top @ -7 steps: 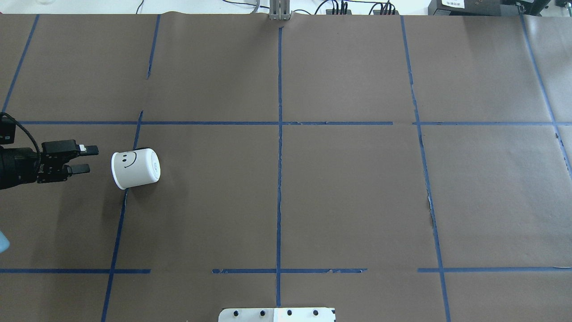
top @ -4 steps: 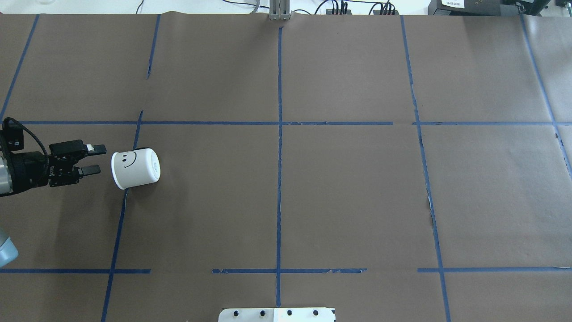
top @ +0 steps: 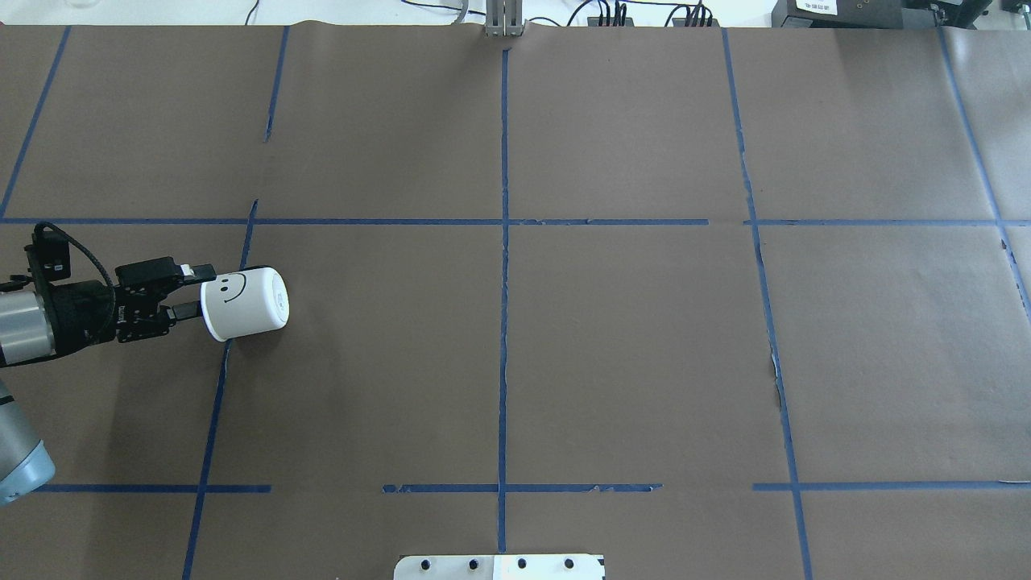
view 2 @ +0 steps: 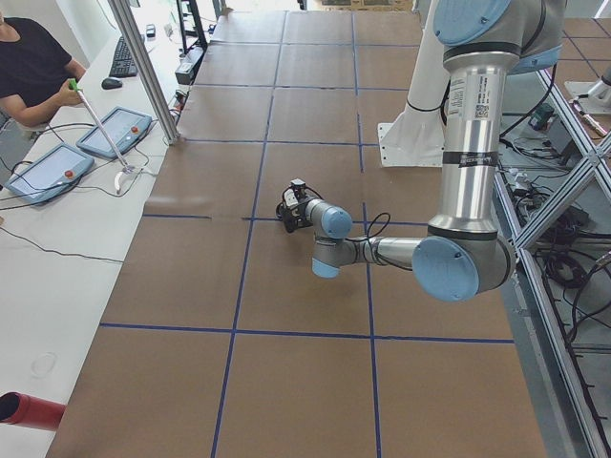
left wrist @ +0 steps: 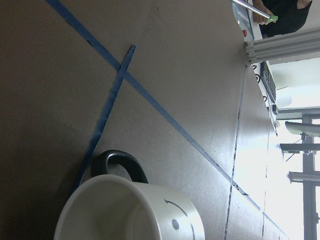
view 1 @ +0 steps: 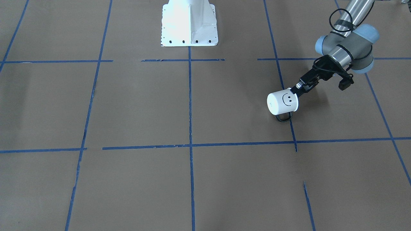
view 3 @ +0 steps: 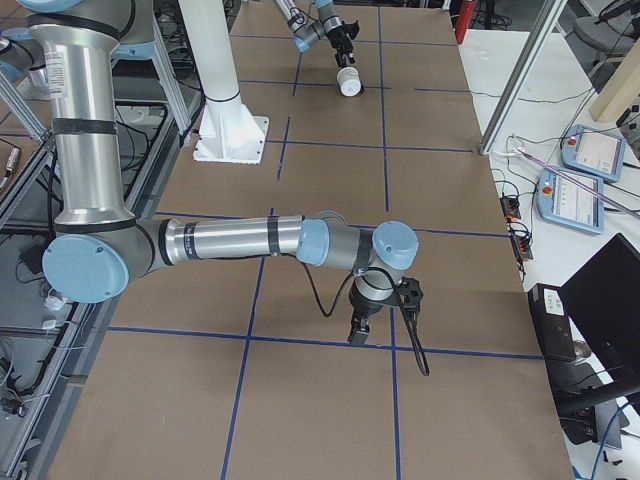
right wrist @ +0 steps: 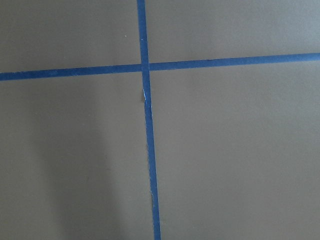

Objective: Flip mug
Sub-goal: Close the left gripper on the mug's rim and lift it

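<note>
- Mug (top: 246,304), white with a black smiley face, lies on its side on the brown paper-covered table (top: 564,362). It is on the robot's left side, across a blue tape line (top: 211,419).
- Its open mouth faces the left gripper (top: 196,291). Its black handle (view 1: 284,118) sits low, on the side away from the robot.
- The left gripper was short of the mug a second ago. It has moved in, and its tips now reach the rim. The mug itself has not shifted.
- The gripper's fingers are spread, one by the rim's far edge, one nearer the robot. Whether either sits inside the mouth is hard to tell.
- The approach is still under way, and a pinch on the rim wall likely comes next. The flip has not begun.
- The right gripper (view 3: 358,330) hangs low over the table, far from the mug. Whether it is spread or closed cannot be told.
</note>
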